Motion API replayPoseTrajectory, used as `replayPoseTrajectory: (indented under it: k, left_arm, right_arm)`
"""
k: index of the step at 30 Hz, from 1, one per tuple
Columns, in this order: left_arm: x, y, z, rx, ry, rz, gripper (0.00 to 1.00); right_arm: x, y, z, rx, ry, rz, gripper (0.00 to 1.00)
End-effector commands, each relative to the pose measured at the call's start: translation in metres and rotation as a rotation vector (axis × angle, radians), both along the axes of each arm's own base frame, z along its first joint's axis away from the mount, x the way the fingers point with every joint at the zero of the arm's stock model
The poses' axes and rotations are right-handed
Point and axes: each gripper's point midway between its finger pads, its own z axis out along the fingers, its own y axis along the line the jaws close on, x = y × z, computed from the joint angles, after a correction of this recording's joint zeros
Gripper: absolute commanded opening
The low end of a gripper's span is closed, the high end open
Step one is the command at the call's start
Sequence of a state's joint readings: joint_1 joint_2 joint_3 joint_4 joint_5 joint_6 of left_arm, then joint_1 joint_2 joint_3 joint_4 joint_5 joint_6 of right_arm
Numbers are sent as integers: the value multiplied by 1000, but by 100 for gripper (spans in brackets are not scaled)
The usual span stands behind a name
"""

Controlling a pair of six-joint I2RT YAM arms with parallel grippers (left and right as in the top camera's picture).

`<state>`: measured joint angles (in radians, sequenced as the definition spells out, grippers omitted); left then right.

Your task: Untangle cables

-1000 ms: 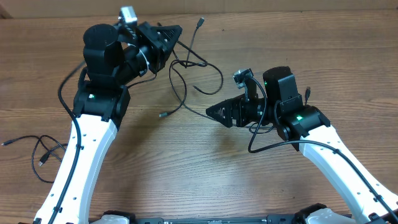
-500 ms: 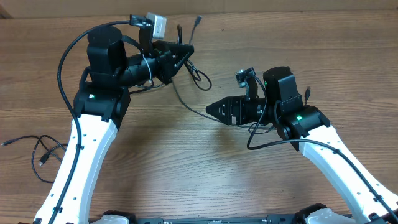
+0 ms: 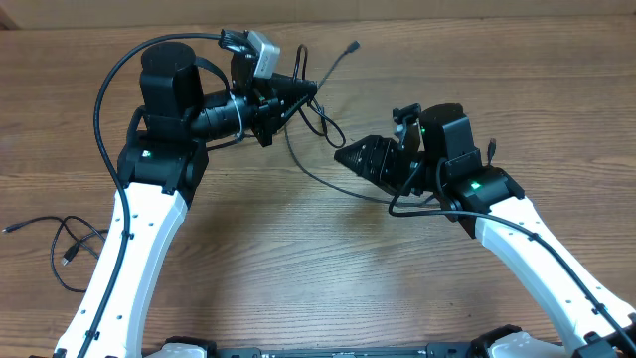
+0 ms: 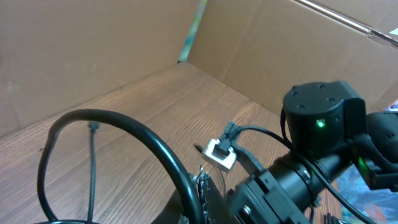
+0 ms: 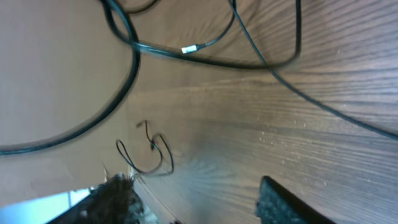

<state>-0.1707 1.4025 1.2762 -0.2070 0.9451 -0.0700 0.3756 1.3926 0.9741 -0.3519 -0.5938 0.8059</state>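
Overhead: left gripper [image 3: 306,92] reaches toward the far middle of the wooden surface [image 3: 298,268]. Jaws pressed together, pinching the tangled cables [image 3: 320,121] at the tip. One cord rises from the pinch to a small plug [image 3: 352,46] further back. A loop hangs just beside the tip. Another strand [image 3: 308,169] runs out toward the right arm and passes under it.

Right gripper [image 3: 341,154] points at the tangle from the right, near the loop but apart from it. In the right wrist view its fingers [image 5: 280,202] stand spread, with bare wood between them and nothing held. Thin cords cross the top of that view.

Third cable [image 3: 62,239] lies loosely coiled by itself at the left edge of the surface, well apart from both grippers.

The left wrist view shows its own closed fingers.
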Motion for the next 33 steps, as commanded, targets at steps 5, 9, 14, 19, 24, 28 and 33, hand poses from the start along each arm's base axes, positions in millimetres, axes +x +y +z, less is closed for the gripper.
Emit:
replayPoseTrajectory:
  k: [5, 9, 14, 19, 24, 28, 33]
  left_arm:
    - [-10, -1, 16, 3, -78, -39, 4]
    - [-9, -1, 17, 4, -79, -35, 4]
    - [13, 12, 10, -24, 62, 145, 4]
    - [40, 36, 2, -144, 304, 418, 4]
    - [54, 58, -13, -394, 677, 680, 4]
    - [56, 69, -25, -517, 848, 804, 4]
    - [53, 79, -44, -710, 1121, 956, 4]
  right_arm:
    - [3, -2, 3, 72, 113, -70, 59]
    - [-13, 13, 8, 113, 138, 17, 59]
    - [-26, 19, -7, 44, 167, 28, 59]
    - [-27, 11, -23, -36, 194, -26, 54]
    - [-24, 9, -24, -48, 187, -40, 54]
    - [-23, 8, -25, -52, 183, -46, 53]
    - [-10, 8, -32, -119, 99, -67, 49]
